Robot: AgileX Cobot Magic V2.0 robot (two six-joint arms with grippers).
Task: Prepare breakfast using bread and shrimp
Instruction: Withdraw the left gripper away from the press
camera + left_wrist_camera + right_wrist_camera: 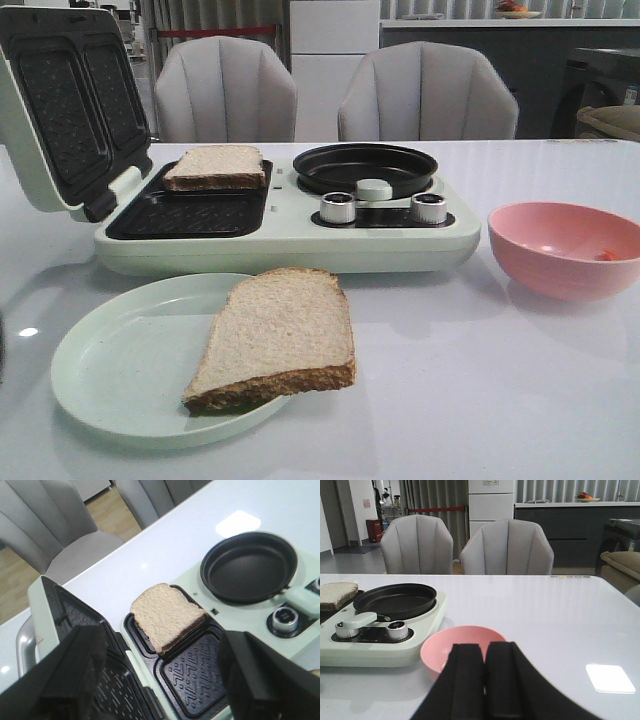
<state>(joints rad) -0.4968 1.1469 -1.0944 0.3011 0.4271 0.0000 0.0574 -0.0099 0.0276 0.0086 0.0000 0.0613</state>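
One bread slice [215, 166] lies on the far grill plate of the open pale green sandwich maker [280, 235]; it also shows in the left wrist view [167, 614] and at the edge of the right wrist view [336, 594]. The second bread slice [278, 335] lies on a pale green plate [120, 365], overhanging its rim. The shrimp [606, 255] is a small orange piece in the pink bowl [565, 248]. My left gripper [165, 680] is open and empty above the grill plates. My right gripper [484, 680] is shut and empty, just before the pink bowl [462, 647].
A black round pan [365, 167] sits on the maker's right side behind two silver knobs [338, 207]. The ridged lid [65, 105] stands open at the left. Two grey chairs [330, 95] stand behind the table.
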